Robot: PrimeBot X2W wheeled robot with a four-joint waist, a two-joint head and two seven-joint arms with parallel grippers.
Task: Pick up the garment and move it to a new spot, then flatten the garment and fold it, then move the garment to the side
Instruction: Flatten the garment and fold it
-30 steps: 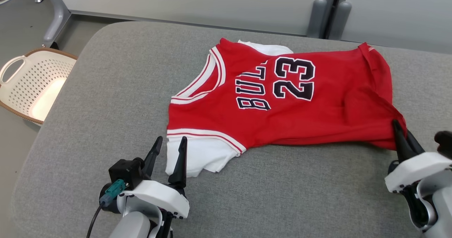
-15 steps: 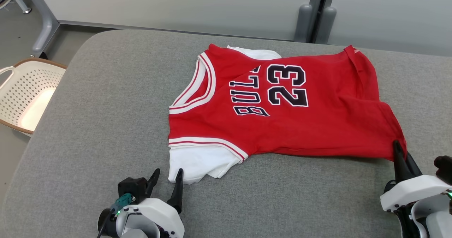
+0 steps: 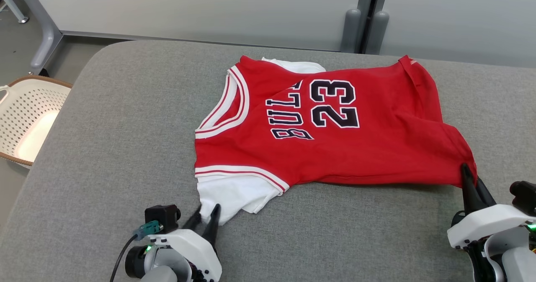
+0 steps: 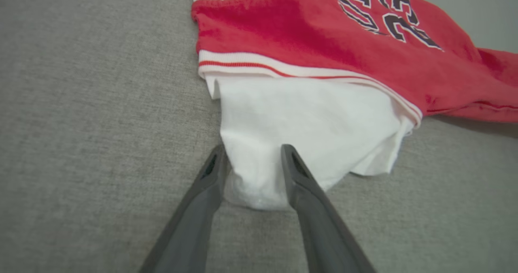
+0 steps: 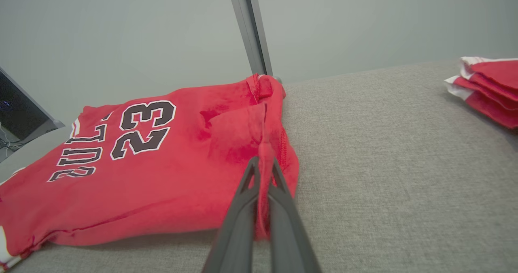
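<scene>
Red-and-white 23 jersey (image 3: 335, 148) flat on grey fabric table (image 3: 125, 127), unfolded. Right gripper (image 3: 469, 175) pinches hem corner (image 5: 265, 151); left gripper (image 3: 207, 213) half-open astride white sleeve (image 4: 307, 123). Folding pending.

A white basket (image 3: 25, 119) sits at nine o'clock in the head view; a folded red-and-white stack (image 5: 487, 88) lies at three o'clock in the right wrist view.

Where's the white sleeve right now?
In the head view the white sleeve lies at the lower left of the red jersey, its tip inside the left tool.
</scene>
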